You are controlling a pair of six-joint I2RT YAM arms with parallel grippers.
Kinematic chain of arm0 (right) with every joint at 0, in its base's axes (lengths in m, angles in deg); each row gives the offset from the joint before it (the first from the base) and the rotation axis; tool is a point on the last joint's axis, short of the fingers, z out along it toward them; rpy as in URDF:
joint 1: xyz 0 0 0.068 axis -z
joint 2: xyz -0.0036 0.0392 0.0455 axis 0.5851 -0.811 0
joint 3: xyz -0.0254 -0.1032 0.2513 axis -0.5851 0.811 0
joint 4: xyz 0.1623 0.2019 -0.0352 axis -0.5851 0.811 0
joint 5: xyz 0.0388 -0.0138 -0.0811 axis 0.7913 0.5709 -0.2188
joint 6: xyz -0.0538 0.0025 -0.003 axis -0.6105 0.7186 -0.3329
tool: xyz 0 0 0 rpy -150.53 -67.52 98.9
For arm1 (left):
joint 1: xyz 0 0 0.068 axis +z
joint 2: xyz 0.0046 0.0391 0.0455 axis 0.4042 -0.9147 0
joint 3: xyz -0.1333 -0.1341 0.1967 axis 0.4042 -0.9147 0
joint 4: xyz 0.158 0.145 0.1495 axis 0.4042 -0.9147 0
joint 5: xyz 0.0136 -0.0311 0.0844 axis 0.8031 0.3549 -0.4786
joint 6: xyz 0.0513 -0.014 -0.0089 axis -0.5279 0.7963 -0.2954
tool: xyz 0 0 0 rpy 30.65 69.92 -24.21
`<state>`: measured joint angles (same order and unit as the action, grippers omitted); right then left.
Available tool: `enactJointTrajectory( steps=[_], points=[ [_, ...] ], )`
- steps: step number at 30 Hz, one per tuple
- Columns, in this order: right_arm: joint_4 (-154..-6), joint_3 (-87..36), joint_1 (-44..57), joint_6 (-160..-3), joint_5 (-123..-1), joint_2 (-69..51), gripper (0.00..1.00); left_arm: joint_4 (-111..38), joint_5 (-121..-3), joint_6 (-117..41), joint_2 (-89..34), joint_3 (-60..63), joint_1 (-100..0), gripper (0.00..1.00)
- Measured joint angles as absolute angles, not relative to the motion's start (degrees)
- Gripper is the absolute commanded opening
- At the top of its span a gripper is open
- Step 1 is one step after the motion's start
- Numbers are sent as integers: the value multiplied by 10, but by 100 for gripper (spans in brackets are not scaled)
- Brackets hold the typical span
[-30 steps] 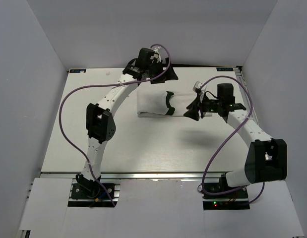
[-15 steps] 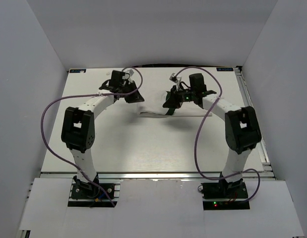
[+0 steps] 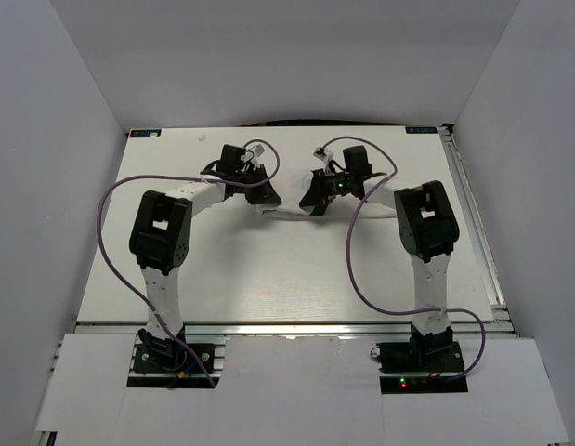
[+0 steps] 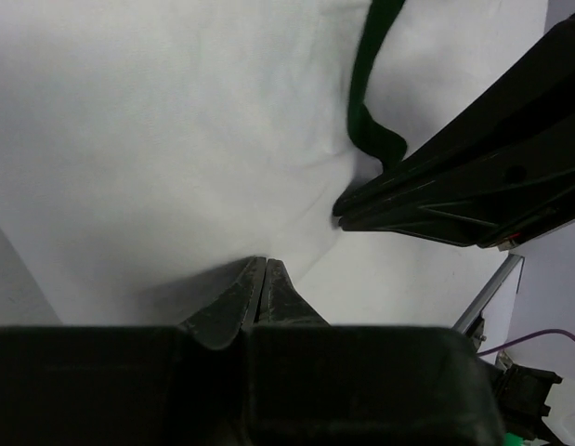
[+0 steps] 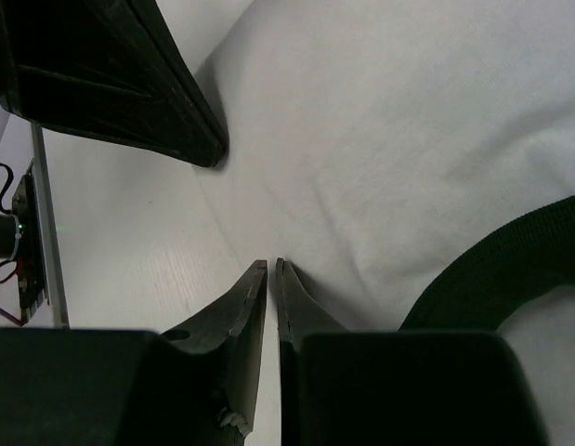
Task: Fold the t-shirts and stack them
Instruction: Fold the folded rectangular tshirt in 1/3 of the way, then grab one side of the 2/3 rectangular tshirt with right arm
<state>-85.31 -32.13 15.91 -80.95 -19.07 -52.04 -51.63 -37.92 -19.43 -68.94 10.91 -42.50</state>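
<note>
Your left gripper (image 3: 258,192): fingers pressed together, far half of the bench.
Your right gripper (image 3: 313,200): closed too, facing it.

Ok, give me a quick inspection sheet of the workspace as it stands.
Surface: white table.
Job's things: one folded white t-shirt with a dark green collar, lying between the arms.
Clutter: a small whitish scrap on the table's far left part.
Grippers: left gripper and right gripper are both down at the shirt, fingers shut on its cloth.
Cables: purple cables loop off each arm, none lying on the shirt.
Surroundings: plain grey walls on three sides.
</note>
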Motion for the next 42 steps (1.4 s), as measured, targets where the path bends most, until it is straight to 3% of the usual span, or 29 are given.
enactJointTrajectory(
  steps=[12, 21, 25, 26, 29, 33, 36, 42],
  points=[
    [-849, -319, 159, -810, -239, -543, 16, -498, -365, -207, -716, 34, -404, 0],
    [-831, -322, 167, -824, -212, -546, 19, -491, -349, -209, -715, 34, -401, 4],
    [-776, -348, 188, -848, -171, -514, 26, -493, -341, -207, -671, 24, -400, 22],
    [-757, -359, 196, -860, -167, -497, 33, -493, -338, -206, -644, 14, -400, 39],
    [-704, -391, 227, -902, -164, -442, 48, -493, -338, -202, -545, -18, -399, 65],
    [-652, -410, 290, -959, -198, -381, 70, -477, -352, -198, -422, -62, -397, 86],
    [-620, -409, 340, -984, -251, -371, 89, -453, -371, -189, -362, -110, -393, 90],
    [-584, -395, 404, -988, -399, -377, 90, -432, -404, -152, -342, -181, -374, 91]
  ],
)
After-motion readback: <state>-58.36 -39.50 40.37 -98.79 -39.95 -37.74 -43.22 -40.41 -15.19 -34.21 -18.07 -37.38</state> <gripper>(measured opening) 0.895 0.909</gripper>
